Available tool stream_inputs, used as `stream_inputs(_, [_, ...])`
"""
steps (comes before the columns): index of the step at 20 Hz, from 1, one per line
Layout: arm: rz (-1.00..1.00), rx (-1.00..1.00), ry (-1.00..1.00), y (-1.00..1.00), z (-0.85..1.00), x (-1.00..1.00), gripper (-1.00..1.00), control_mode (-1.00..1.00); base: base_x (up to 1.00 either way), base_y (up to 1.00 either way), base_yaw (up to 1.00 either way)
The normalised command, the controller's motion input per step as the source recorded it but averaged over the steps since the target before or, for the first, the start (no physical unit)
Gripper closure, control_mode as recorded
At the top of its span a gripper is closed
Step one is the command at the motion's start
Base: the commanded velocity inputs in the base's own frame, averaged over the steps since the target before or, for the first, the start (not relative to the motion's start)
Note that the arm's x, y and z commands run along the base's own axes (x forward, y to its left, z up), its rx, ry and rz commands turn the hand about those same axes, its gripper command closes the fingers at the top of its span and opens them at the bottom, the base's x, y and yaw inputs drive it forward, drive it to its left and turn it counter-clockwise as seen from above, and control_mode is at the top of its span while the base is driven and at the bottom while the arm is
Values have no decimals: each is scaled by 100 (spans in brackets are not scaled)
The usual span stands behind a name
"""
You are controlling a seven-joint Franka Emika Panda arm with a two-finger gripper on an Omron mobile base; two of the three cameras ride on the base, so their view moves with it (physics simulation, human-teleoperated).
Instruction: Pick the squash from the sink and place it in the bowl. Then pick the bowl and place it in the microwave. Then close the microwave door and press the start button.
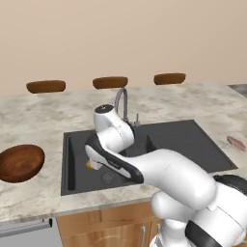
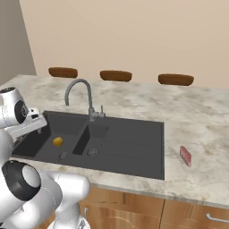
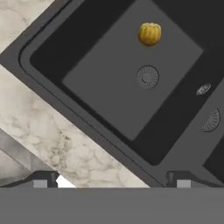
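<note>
Squash, small, ribbed and yellow (image 3: 149,34), lies on the floor of the dark grey double-basin sink's (image 3: 109,94) left basin, well ahead of the 2 dark fingers (image 3: 45,178), near the round drain (image 3: 147,77). Fingers spread wide, holding nothing, above the sink's front edge. Off to their left, the reddish-brown wooden bowl (image 1: 20,162) sits on the marbled surface (image 1: 43,120).
</note>
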Motion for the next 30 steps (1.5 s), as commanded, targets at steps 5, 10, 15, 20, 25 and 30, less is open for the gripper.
stream_inputs(5, [5, -13, 7, 20, -57, 61, -100, -100, 0, 0, 0])
stream_inputs(10, [5, -3, 0, -10, -16, 76, -100, -100, 0, 0, 0])
stream_inputs(15, [1, 0, 0, -3, -35, 39, -100, -100, 0, 0, 0])
stream_inputs(20, [0, 0, 0, 14, -51, 47, -100, -100, 0, 0, 0])
stream_inputs(25, [2, 0, -1, 15, -55, 48, -100, -100, 0, 0, 0])
stream_inputs(30, [3, 0, -6, 29, -35, 64, -100, -100, 0, 0, 0])
